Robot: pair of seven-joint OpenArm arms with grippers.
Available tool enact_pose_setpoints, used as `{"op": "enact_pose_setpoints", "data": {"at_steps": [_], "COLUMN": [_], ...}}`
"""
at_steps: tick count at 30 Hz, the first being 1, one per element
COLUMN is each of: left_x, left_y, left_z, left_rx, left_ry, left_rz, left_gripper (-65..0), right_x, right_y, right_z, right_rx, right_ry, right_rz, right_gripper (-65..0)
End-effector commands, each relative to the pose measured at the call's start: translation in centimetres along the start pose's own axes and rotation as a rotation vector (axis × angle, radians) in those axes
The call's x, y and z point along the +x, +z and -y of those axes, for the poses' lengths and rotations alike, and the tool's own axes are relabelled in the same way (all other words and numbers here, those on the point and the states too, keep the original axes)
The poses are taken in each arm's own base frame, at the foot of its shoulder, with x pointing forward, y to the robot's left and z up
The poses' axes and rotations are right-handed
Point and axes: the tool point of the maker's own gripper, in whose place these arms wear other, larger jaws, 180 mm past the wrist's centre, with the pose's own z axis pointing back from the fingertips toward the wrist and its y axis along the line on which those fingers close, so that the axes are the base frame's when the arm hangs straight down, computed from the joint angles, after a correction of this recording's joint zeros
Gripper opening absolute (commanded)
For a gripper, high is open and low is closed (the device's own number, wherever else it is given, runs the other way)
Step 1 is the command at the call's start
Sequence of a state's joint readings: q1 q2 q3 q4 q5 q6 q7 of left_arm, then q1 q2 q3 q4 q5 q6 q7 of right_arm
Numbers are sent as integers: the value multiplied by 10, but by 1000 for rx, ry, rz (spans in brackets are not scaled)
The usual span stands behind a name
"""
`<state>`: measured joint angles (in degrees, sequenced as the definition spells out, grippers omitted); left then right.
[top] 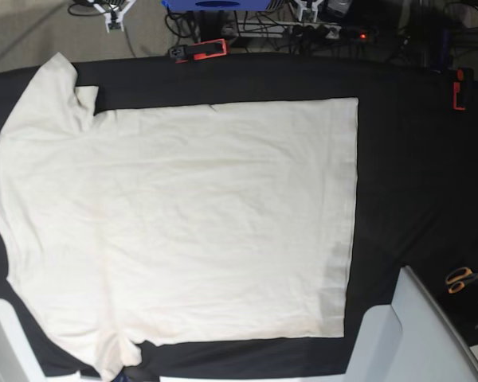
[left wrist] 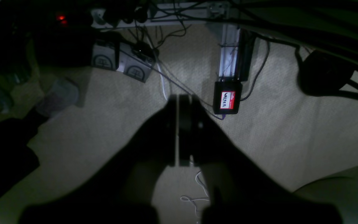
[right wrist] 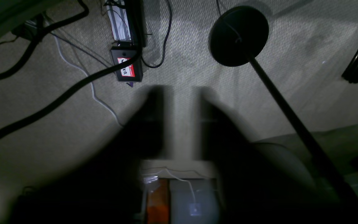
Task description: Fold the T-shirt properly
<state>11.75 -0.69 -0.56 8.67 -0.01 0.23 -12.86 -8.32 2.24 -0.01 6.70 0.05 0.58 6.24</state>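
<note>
The cream T-shirt (top: 191, 223) lies spread flat on the black tablecloth (top: 418, 175), with its collar end to the left, its straight hem to the right and a sleeve at the top left. The tips of both grippers appear at the top edge of the base view. Both wrist views look down at carpet and show no shirt. My left gripper (left wrist: 178, 99) is shut, its dark fingers pressed together with nothing between them. My right gripper (right wrist: 182, 93) looks blurred, with its two fingers a little apart, a strip of carpet showing between them, and nothing held.
Grey panels rise at the bottom right (top: 406, 334) and bottom left (top: 0, 342) of the base view. Orange-handled scissors (top: 462, 278) lie at the right. Red clamps (top: 201, 50) (top: 458, 89) grip the cloth's edge. Cables, a labelled black box (left wrist: 227, 100) and a round stand base (right wrist: 238, 35) sit on the floor.
</note>
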Motion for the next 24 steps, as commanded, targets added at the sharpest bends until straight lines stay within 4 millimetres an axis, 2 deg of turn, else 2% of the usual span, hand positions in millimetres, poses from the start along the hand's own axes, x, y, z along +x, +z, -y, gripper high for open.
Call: {"op": "enact_pose_setpoints", "data": {"at_steps": [1,5,7,15,18,23,24], "left_x": [-6,-8,-7,-8,-10,-11,-10], "left_y": [2,2,2,2,3,3,3], "left_z": [-2,-2,-2,-2,-2,-2,-2], "left_rx": [7,6,6,6,6,6,6], "left_ry": [-6,-6,-6,-6,-6,-6,-6], "left_rz": [-6,-4,-1,-1,-9,-10,-9], "left_gripper": [-650,-650,-650,-650,-650,-650,-650], "right_x": [-3,-4,-7,-4,-9,-24,-27], "right_y": [0,0,1,0,1,2,2], "right_z": [14,15,15,10,11,11,11], "right_rx": [-23,-25,-25,-17,-18,-22,-22], "right_ry": [-1,-9,-8,-6,-4,2,2], "right_rz": [-4,-6,-8,0,-8,-68,-86], "right_gripper": [-650,-521,-512,-516,-525,-644,-650]}}
